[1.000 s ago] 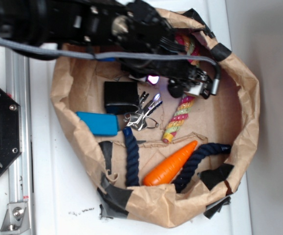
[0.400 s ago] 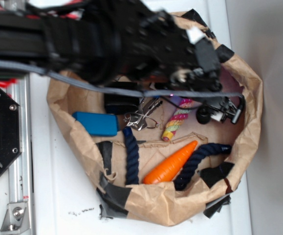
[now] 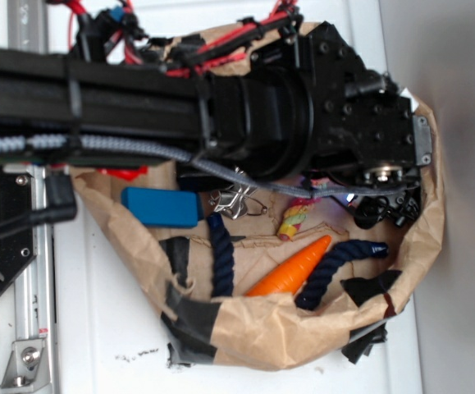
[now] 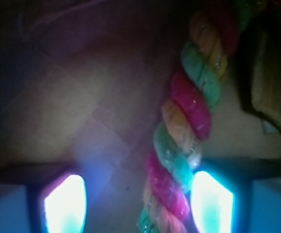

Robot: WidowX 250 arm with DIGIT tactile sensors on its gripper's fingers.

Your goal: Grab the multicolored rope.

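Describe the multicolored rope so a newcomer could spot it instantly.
Look inside the crumpled brown paper bag, just under the black robot arm. Above the orange plastic carrot a thick twisted cotton rope pokes out. Its pink, yellow and green strands set it apart from the dark navy rope.

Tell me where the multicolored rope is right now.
The multicolored rope lies in the paper bag. In the wrist view it runs between the open pincer's fingers, close to the right one; outside, only its end shows above the carrot.
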